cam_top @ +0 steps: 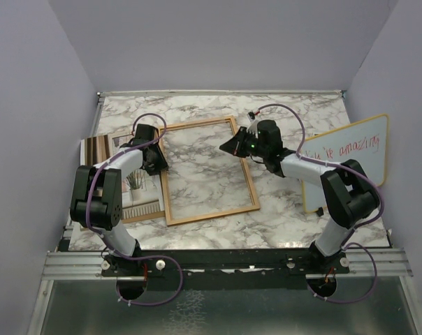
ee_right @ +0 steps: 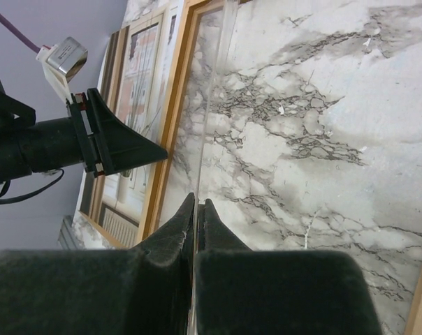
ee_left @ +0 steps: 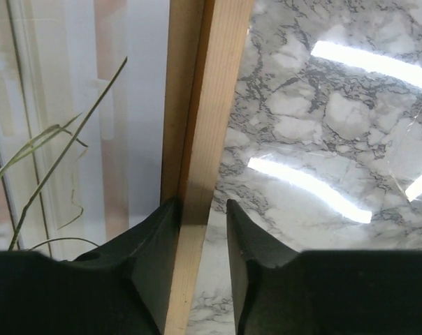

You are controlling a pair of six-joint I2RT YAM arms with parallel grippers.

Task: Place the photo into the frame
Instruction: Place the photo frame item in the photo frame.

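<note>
— Left gripper (ee_left: 202, 204) entry: how are the jaws set?

— The jaws are found slightly spread, straddling the nine o'clock rim of the frame (cam_top: 211, 215). One finger (ee_left: 155, 244) is laid against the wood, and a sliver of marble is seen between the rim and the other finger. No clamp is judged.

— And the right gripper (ee_right: 198, 204)?

— Its fingers are pressed together, apparently pinching the edge of the clear pane (ee_right: 212, 112); a thin line is seen running out from between the tips. The gripper is placed inside the frame, toward two o'clock of the opening.

— Where is the photo (cam_top: 137, 192) noted?

— It is laid flat on the table (cam_top: 288, 223), outside the frame at its nine o'clock, and is partly hidden under the left arm. Its edge is just beside the rim. Whether it is tucked beneath the wood cannot be told.

— What progress is to be entered?

— An early stage is judged. Marble is seen through the opening, so nothing is loaded yet. The photo is yet to be brought into the opening and squared, and the pane is yet to be settled. The whiteboard (cam_top: 351, 157) at three o'clock is not involved.
</note>
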